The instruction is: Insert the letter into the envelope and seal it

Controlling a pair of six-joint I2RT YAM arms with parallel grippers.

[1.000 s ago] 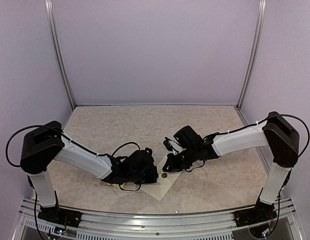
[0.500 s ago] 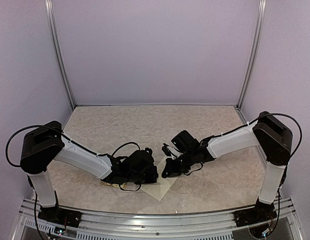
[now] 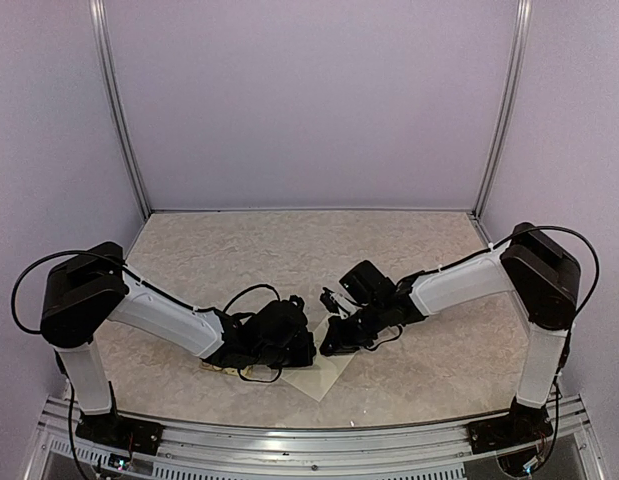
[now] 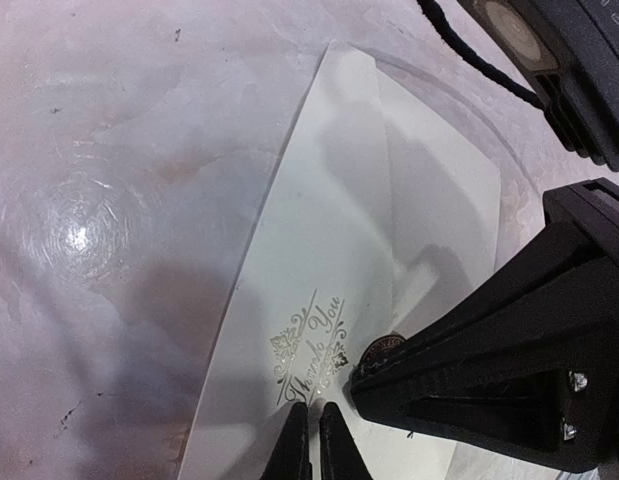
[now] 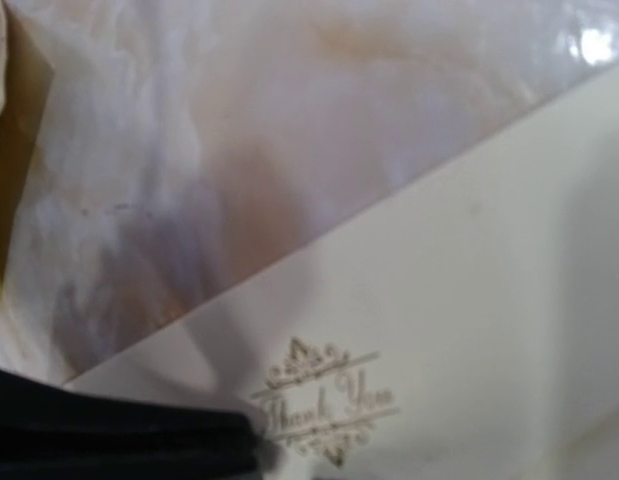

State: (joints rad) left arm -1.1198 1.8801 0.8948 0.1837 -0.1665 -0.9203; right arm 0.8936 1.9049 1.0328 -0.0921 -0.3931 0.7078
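The cream envelope (image 3: 324, 381) lies flat between the two arms, with its pointed flap folded down. The left wrist view shows the envelope (image 4: 319, 230) with a gold "Thank You" print (image 4: 311, 350). My left gripper (image 4: 314, 445) is shut, and its tips rest on the paper just below the print. My right gripper (image 4: 357, 378) is shut too, its tip pressing on a round brown sticker (image 4: 382, 347) beside the print. From above, the left gripper (image 3: 310, 350) and right gripper (image 3: 327, 347) almost touch. The letter is hidden.
A tan card (image 3: 222, 368) pokes out from under the left arm near the table's front edge. Its corner shows at the left edge of the right wrist view (image 5: 14, 130). The marbled tabletop (image 3: 289, 250) is ringed by lilac walls and metal posts.
The right arm has swung a little left and down onto the envelope. Its tip now covers the brown sticker that showed from above a second ago. The left arm has not moved.
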